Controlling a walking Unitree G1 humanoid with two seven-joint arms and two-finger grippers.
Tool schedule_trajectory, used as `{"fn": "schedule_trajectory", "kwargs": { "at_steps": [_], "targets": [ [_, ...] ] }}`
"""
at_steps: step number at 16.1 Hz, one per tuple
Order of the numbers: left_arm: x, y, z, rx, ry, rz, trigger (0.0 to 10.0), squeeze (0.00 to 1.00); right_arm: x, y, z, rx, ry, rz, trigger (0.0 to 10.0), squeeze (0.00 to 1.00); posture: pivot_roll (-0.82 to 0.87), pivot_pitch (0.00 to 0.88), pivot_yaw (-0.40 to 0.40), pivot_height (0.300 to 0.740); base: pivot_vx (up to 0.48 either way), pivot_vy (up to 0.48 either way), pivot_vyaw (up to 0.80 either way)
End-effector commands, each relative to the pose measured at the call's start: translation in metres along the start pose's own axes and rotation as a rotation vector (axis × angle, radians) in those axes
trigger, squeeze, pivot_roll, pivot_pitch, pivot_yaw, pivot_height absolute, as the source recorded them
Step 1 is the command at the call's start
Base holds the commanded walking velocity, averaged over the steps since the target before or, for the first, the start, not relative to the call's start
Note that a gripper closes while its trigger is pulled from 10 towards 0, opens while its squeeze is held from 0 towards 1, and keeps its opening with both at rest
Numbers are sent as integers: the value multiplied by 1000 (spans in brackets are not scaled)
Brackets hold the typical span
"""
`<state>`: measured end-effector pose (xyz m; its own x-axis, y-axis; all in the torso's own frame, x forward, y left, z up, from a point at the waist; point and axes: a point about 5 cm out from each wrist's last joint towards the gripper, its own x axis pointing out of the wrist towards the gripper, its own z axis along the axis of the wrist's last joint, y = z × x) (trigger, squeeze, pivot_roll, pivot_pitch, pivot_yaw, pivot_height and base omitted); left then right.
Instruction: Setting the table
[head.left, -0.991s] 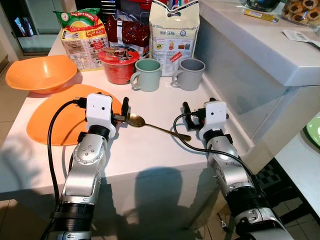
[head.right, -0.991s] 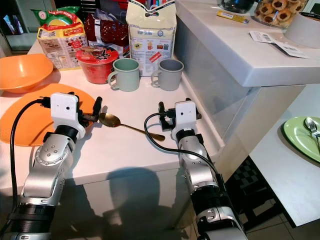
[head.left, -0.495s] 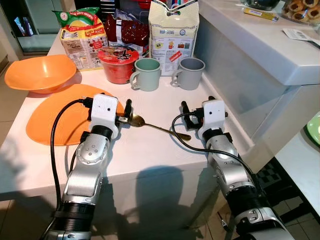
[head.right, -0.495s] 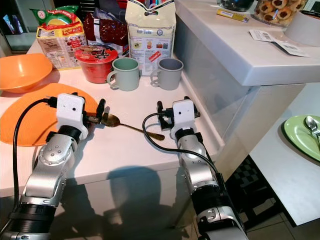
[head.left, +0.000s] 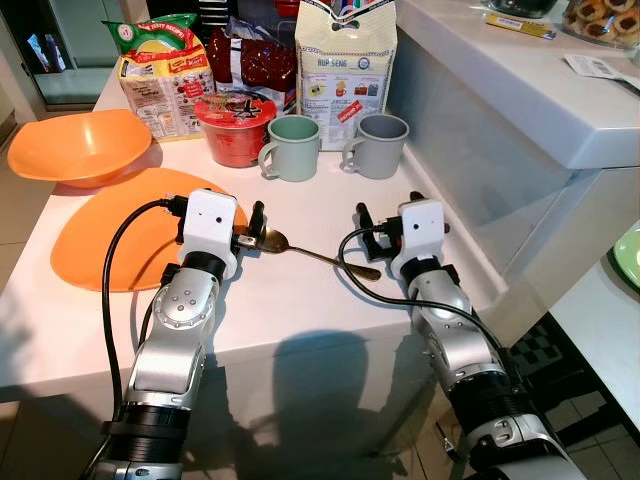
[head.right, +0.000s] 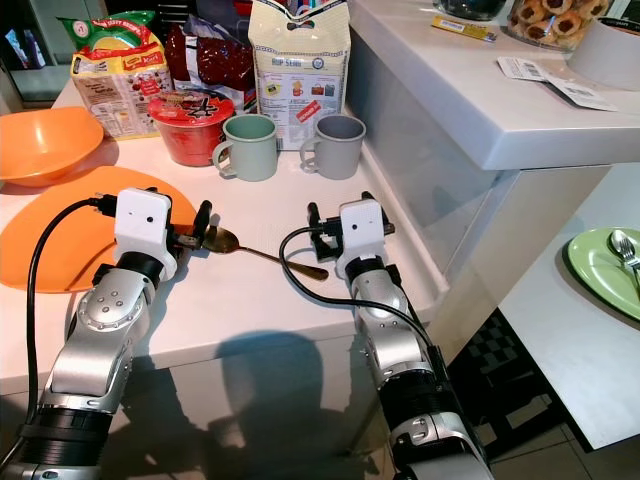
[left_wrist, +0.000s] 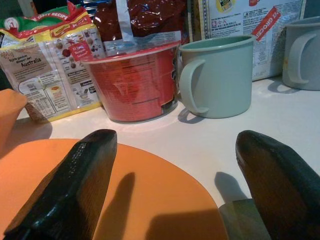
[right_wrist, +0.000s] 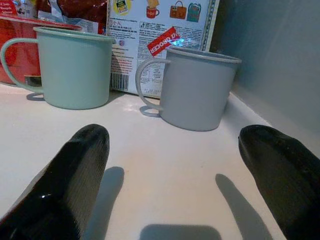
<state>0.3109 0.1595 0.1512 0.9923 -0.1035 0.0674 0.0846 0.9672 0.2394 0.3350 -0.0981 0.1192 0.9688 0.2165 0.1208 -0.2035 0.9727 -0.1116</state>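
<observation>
Spoon (head.left: 318, 256) lies flat on the white table (head.left: 330, 310), bowl end toward the robot's left and handle tip toward its right, between the two grippers. Left gripper (head.left: 250, 226) sits low over the table at the right edge of the flat orange plate (head.left: 110, 240); its fingers (left_wrist: 75, 185) are spread apart and hold nothing, with the spoon's bowl lying right at the finger nearest it; contact between them cannot be confirmed. In the left wrist view the plate's edge runs between the two fingers, and the bowl of the spoon shows as a dull patch at the base of one finger. Right gripper (head.left: 371, 223) rests low near the spoon's handle tip, close to the grey wall of the raised counter (head.left: 520, 100); its fingers (right_wrist: 65, 175) are likewise parted and empty, with bare table surface between them. A black cable from the right wrist loops in the air above the table, across the view of the handle end. Further back on the table: a mint-green mug (head.left: 291, 148) and a grey mug (head.left: 379, 146) stand upright side by side, handles toward the robot's left. A red instant-noodle cup (head.left: 235, 128) stands just left of the green mug. An orange bowl (head.left: 78, 147) sits at the far left, beyond the plate. Behind these stand a noodle packet (head.left: 165, 62), a dark red bag (head.left: 252, 58) and a white paper bag (head.left: 346, 60).
</observation>
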Motion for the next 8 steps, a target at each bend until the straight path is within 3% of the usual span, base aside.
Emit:
{"fn": "schedule_trajectory", "kwargs": {
  "at_steps": [1, 3, 6, 8],
  "targets": [
    [3, -3, 2, 15, 6, -17, 10000, 0, 1, -1, -1, 13, 16, -3, 10000, 0, 172, 0, -39, 740, 0, 0, 0],
    [6, -3, 3, 19, 7, -22, 10000, 0, 17, 1, 8, 3, 36, 9, 10000, 0, 172, 0, -38, 740, 0, 0, 0],
    [4, -1, 3, 27, 5, -20, 10000, 0, 47, -23, 32, -43, 23, -63, 10000, 0, 202, 0, -49, 740, 0, 0, 0],
    [-5, 0, 2, 43, 18, -22, 10000, 0, 67, -27, 52, -75, 27, -68, 10000, 0, 261, 0, -55, 740, 0, 0, 0]
  ]
}}
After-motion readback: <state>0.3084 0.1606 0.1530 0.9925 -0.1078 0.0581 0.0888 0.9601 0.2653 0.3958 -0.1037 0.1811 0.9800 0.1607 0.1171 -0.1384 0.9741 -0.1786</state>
